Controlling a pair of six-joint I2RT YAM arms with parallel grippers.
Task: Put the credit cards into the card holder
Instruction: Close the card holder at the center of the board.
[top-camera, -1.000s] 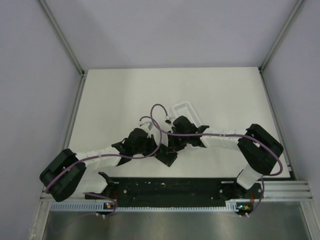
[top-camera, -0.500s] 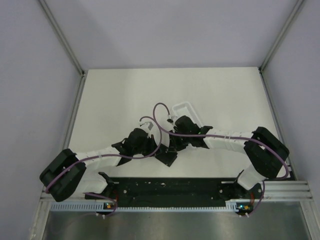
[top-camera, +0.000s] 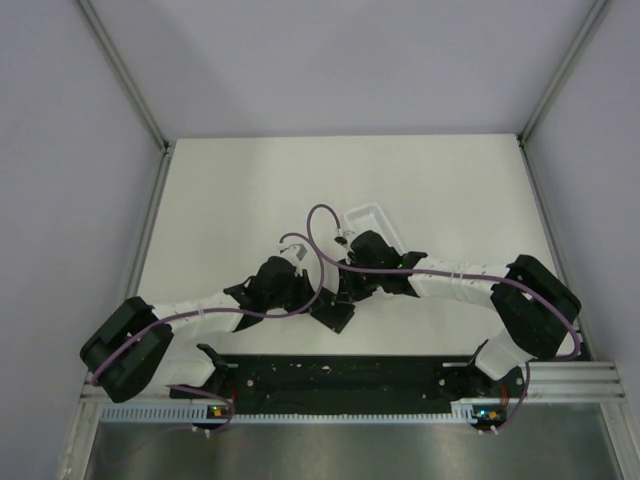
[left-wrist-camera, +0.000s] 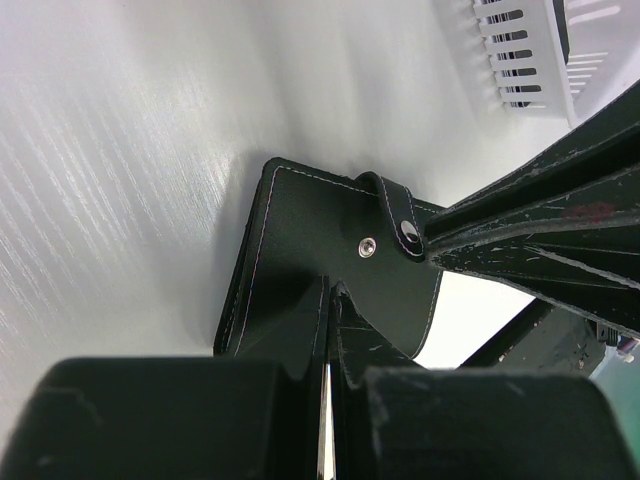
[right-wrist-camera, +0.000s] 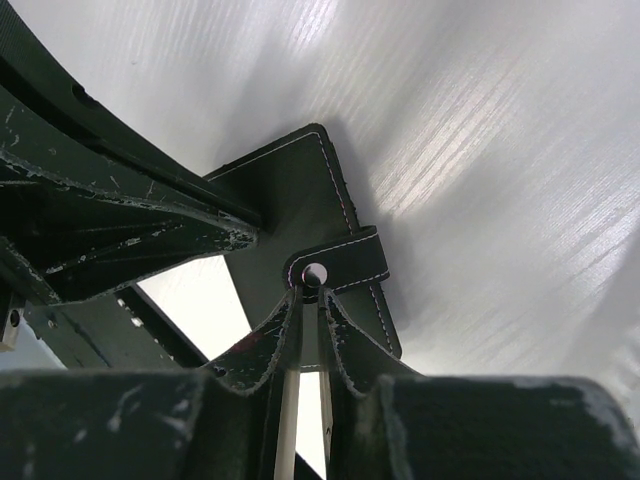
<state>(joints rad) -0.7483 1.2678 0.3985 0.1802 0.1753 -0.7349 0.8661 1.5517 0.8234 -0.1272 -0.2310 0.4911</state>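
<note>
Centrally, left pincer (left-wrist-camera: 330, 290) clamped on card holder (left-wrist-camera: 310, 225) edge, right pincer (right-wrist-camera: 312, 288) pinching its strap (right-wrist-camera: 345, 258), white tray (left-wrist-camera: 530, 50) just behind.

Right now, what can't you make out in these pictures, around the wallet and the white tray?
Credit cards: none shows in any view; the card holder is folded, its inside facing no camera.
Card holder from above: partly under the left gripper and right gripper.
White tray: the right arm covers its near end from above; the left wrist view's edge cuts it off, so contents unknown.
</note>
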